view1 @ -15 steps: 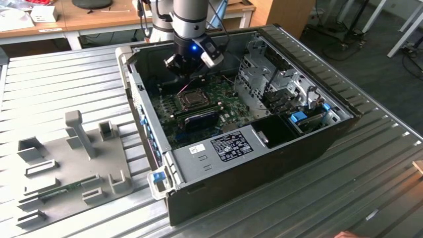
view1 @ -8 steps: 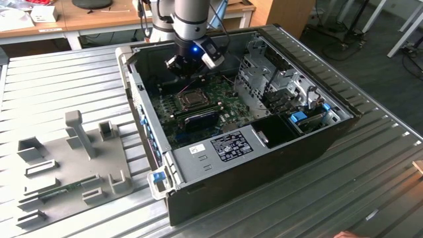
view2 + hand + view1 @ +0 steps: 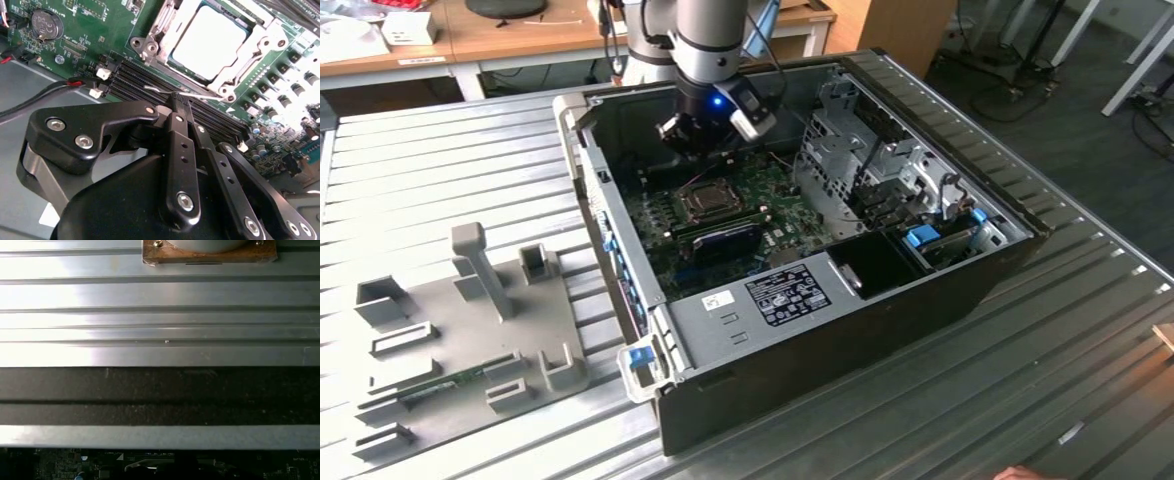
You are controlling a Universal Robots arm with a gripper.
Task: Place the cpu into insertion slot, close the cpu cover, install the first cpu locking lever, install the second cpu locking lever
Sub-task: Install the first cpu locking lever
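Observation:
In the exterior view my gripper [image 3: 698, 140] reaches down into the open computer case, just behind the insertion slot [image 3: 710, 198] on the green board. In the second wrist view the cpu [image 3: 210, 42] lies in the slot with its pale face up. The silvery cpu cover [image 3: 252, 47] lies flat around it as a frame. My black fingers [image 3: 177, 145] come together at their tips. The gripper [image 3: 179, 100] touches a thin wire locking lever [image 3: 157, 90] that runs along the socket's edge over the black memory slots.
The case [image 3: 907, 300] stands on a ribbed metal table [image 3: 160, 295]. Its metal drive cage [image 3: 854, 150] rises at the exterior view's right of the board. A red-and-black cable [image 3: 55, 90] and a coin battery [image 3: 45, 24] lie near the gripper. A grey fixture plate [image 3: 467, 330] sits at the exterior view's left.

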